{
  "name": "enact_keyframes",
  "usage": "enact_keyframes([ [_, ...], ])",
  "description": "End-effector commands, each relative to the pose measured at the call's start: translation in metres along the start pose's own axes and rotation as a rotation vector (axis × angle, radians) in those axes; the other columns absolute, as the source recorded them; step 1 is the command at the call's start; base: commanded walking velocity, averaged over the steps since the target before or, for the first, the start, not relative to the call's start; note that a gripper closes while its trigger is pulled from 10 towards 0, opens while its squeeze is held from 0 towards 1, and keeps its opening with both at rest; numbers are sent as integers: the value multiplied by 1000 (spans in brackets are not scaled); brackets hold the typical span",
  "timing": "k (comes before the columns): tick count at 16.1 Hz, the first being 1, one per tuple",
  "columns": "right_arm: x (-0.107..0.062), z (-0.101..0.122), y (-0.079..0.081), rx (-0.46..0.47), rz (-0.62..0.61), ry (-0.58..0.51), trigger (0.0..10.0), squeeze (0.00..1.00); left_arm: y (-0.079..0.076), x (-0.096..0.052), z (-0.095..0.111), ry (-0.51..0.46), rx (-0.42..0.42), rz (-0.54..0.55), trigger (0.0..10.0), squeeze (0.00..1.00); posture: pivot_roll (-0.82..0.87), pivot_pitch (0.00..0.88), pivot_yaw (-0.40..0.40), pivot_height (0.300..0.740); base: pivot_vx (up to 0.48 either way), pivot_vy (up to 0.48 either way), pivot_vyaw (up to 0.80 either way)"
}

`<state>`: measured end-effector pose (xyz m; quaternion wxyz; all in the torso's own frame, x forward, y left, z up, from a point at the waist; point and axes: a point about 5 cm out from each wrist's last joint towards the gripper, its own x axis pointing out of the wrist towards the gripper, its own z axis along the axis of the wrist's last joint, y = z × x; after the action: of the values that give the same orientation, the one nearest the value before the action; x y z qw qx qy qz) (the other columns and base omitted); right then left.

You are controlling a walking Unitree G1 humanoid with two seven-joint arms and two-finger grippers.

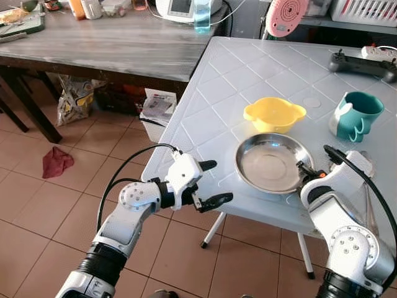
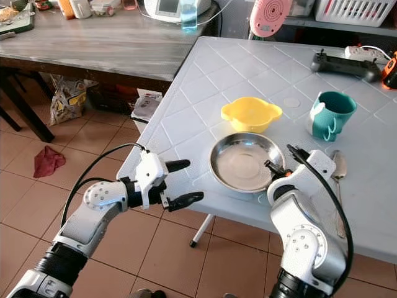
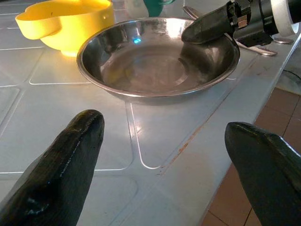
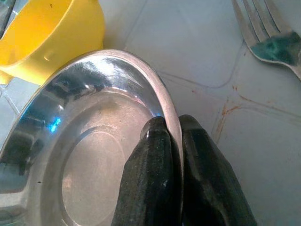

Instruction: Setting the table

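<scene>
While the right gripper [image 4: 170, 134] pinches the near right rim of the steel plate [image 1: 273, 162], one finger inside and one outside, the plate sits flat near the front edge of the white table [image 1: 211, 118]. Beyond the plate stands a yellow bowl [image 1: 273, 113], to its right a fork [image 4: 270, 40]. The left gripper [image 1: 208, 184], fingers spread and empty, hovers off the plate's left side, so the right arm is better placed to shift it.

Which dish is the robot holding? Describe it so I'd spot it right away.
On the white table, near its front edge, lies a shallow steel plate, just in front of a yellow bowl. It is the only shiny metal dish, and the right gripper pinches its rim.
</scene>
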<state>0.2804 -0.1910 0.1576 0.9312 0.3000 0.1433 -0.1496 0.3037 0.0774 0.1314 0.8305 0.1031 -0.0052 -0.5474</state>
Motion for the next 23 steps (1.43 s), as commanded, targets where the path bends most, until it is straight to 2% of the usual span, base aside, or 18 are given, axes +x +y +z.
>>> enact_keyframes([
  [1,1,-10,-7,13,-40,57,0,0,-1,0,-1,14,18,-18,10000,0,-5,139,37,714,0,0,0],
  [4,-2,-12,-9,-47,-45,52,0,0,-1,0,-1,13,18,-14,10000,0,-3,136,35,714,0,0,0],
  [6,-5,-11,-4,-49,4,34,0,0,-1,1,0,9,18,-10,10000,0,-3,134,33,714,0,0,0],
  [7,-7,-15,-1,-101,27,46,0,0,-1,1,-1,8,15,-7,10000,0,-3,134,33,714,0,0,0],
  [8,-8,-15,2,-110,56,41,0,0,-3,1,-2,7,13,-10,10000,0,-2,132,32,714,0,0,0],
  [9,-13,-19,8,-180,123,35,0,0,-14,3,-7,9,9,-38,10000,0,-7,129,38,714,0,0,0],
  [10,-15,-20,9,-195,136,34,0,0,-16,3,-8,7,2,-31,10000,0,-8,129,39,714,0,0,0],
  [14,-23,-27,2,-317,114,8,0,0,-19,-1,-19,-10,-51,106,10000,0,-13,130,40,714,0,0,0],
  [18,-33,-26,-13,-363,51,-53,0,0,-13,-6,-17,-40,-46,203,10000,0,-15,130,35,714,0,0,0],
  [23,-43,-11,-24,-379,-13,-189,0,0,12,-8,0,-107,-49,294,10000,0,-21,131,40,714,0,0,0],
])
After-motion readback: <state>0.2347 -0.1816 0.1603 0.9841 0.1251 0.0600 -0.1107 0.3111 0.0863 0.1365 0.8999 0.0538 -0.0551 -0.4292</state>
